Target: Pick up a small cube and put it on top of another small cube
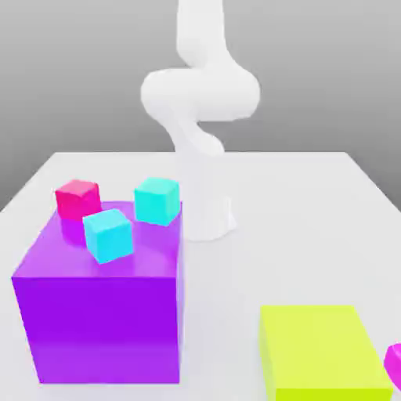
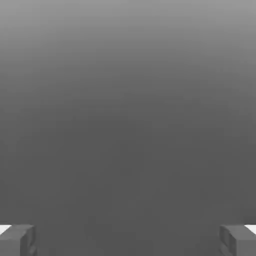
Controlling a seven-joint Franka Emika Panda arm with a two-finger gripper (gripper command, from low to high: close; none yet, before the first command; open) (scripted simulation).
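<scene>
pale table, cubes apart, fingers spread wide

grey backdrop sits behind a pale table (image 1: 313,196) in the exterior view; the white arm (image 1: 200,102) rises from its base near the middle of the far side and bends out of the top of that view; a big purple block (image 1: 98,313) stands on the exterior view's left, near the front; on its top lie two cyan cubes, one (image 1: 107,235) toward the front and one (image 1: 157,201) at the back edge, both tilted askew; the pinkish-red cube (image 1: 77,199) sits at the block's far left corner, just beside the front cyan cube, and whether it rests on the block or behind it i cannot tell; a yellow-green block (image 1: 321,352) lies on the table at the exterior view's right front; the magenta cube (image 1: 394,364) sits just beside it at the right edge, cut off by the frame, well apart from the pinkish-red cube; in the hand view the gripper (image 2: 128,240) shows its two grey fingertips (image 2: 17,240) far apart, released, with nothing between them against plain grey
</scene>
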